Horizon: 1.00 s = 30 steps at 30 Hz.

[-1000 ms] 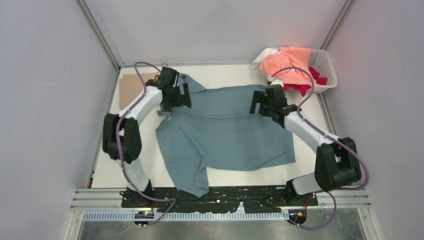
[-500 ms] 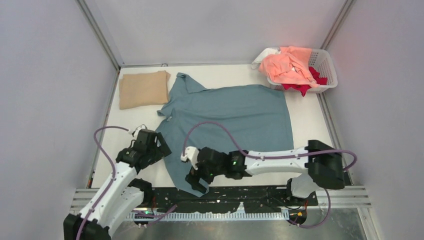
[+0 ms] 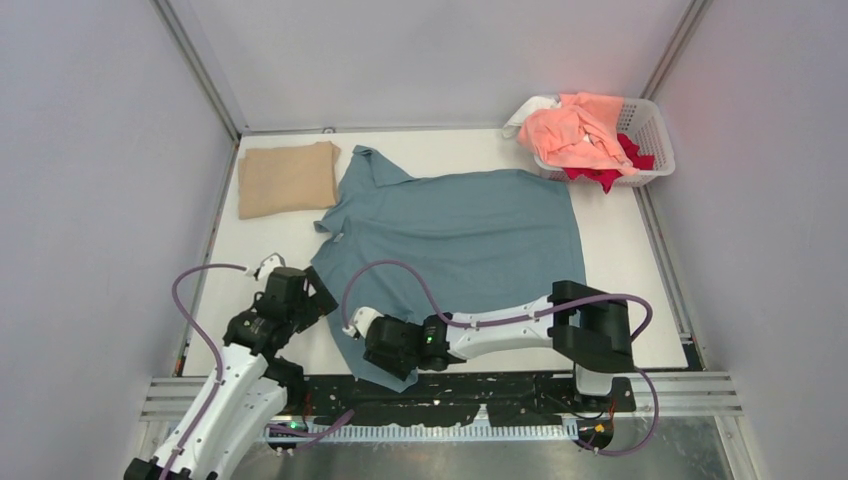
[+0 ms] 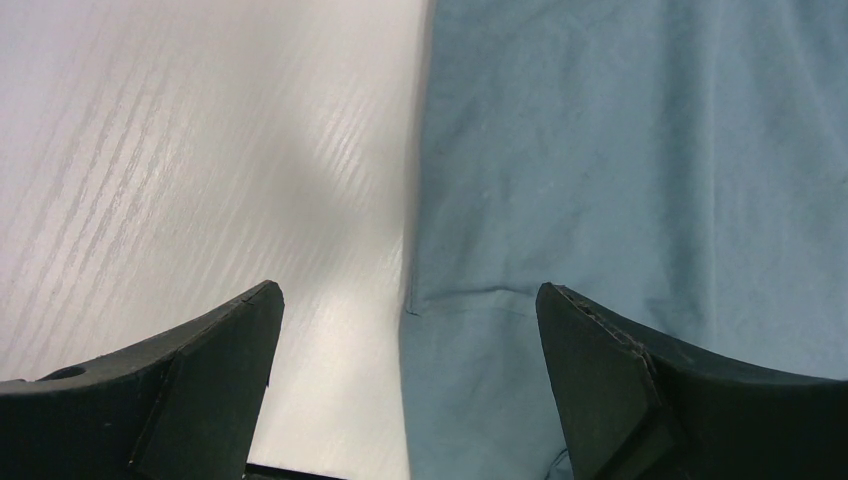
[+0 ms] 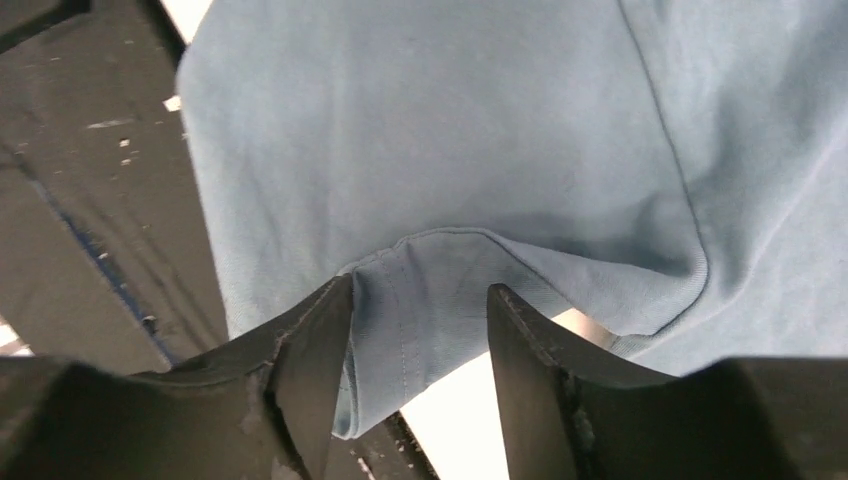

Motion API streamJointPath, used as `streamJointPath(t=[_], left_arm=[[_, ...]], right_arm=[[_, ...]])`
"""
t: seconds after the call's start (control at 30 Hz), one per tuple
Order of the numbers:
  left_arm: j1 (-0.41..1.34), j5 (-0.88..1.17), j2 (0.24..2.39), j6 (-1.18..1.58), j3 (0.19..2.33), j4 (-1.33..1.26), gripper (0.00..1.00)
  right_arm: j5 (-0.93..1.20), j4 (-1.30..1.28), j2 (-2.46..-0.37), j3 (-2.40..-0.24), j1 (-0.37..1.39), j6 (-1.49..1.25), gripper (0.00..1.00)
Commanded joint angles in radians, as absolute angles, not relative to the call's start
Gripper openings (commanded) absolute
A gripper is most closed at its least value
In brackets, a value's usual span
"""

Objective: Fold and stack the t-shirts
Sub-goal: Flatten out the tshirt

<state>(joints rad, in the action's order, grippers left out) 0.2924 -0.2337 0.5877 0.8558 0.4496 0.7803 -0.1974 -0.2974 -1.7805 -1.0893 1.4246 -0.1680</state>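
- Overhead, a teal-blue t-shirt (image 3: 460, 240) lies spread flat across the middle of the white table (image 3: 620, 250), its collar toward the far left and one sleeve trailing over the near edge onto the black base plate (image 3: 480, 385).
- Beside the collar, at the far left corner, a tan t-shirt (image 3: 288, 178) sits folded into a neat rectangle, just touching the teal one or nearly so.
- At the far right corner, a white lattice basket (image 3: 650, 125) holds a peach-pink shirt (image 3: 575, 135) heaped on top, a red shirt (image 3: 610, 175) spilling over its near rim, and a white shirt (image 3: 525, 112) at its left end.
- Both arms reach low over the near edge: the left gripper (image 3: 310, 300) is at the shirt's left margin, and the right gripper (image 3: 375, 350) is over the trailing sleeve.
- From the left wrist, the left gripper (image 4: 410, 330) is spread wide, holding nothing; the shirt's (image 4: 640, 150) edge runs up between its fingers (image 4: 200, 380), with bare table (image 4: 200, 150) on the left.
- From the right wrist, the right gripper (image 5: 420, 340) stands with a narrow gap, its fingers (image 5: 310, 370) flanking a raised fold of the sleeve's (image 5: 450, 130) stitched hem but not pressed shut on it; the base plate (image 5: 90, 200) shows at left.
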Motion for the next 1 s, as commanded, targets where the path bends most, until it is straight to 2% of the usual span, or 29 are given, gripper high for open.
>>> streamJointPath(t=[0.0, 0.1, 0.17, 0.3, 0.37, 0.6, 0.77, 0.9, 0.97], left_arm=[[0.287, -0.238, 0.628, 0.841, 0.460, 0.760, 1.00], [0.287, -0.231, 0.650, 0.838, 0.455, 0.745, 1.00], [0.287, -0.223, 0.656, 0.835, 0.447, 0.731, 1.00], [0.287, -0.217, 0.660, 0.832, 0.446, 0.718, 1.00], [0.288, -0.216, 0.658, 0.825, 0.449, 0.717, 1.00], [0.287, -0.184, 0.651, 0.795, 0.461, 0.696, 1.00], [0.288, -0.115, 0.661, 0.772, 0.476, 0.671, 1.00], [0.293, -0.038, 0.691, 0.761, 0.474, 0.619, 0.99], [0.307, -0.025, 0.711, 0.752, 0.488, 0.618, 1.00]], right_arm=[[-0.273, -0.314, -1.786, -1.105, 1.415, -0.193, 0.54], [-0.241, -0.328, -1.789, -1.092, 1.414, -0.175, 0.54], [-0.208, -0.327, -1.798, -1.091, 1.414, -0.178, 0.48], [-0.184, -0.326, -1.806, -1.114, 1.397, -0.207, 0.17], [-0.149, -0.298, -1.774, -1.112, 1.371, -0.233, 0.07], [0.137, -0.043, -1.578, -0.998, 1.196, -0.389, 0.06], [0.269, 0.096, -1.498, -0.832, 1.047, -0.608, 0.06], [0.262, 0.155, -1.520, -0.710, 0.884, -0.741, 0.08], [0.236, 0.164, -1.536, -0.688, 0.854, -0.759, 0.12]])
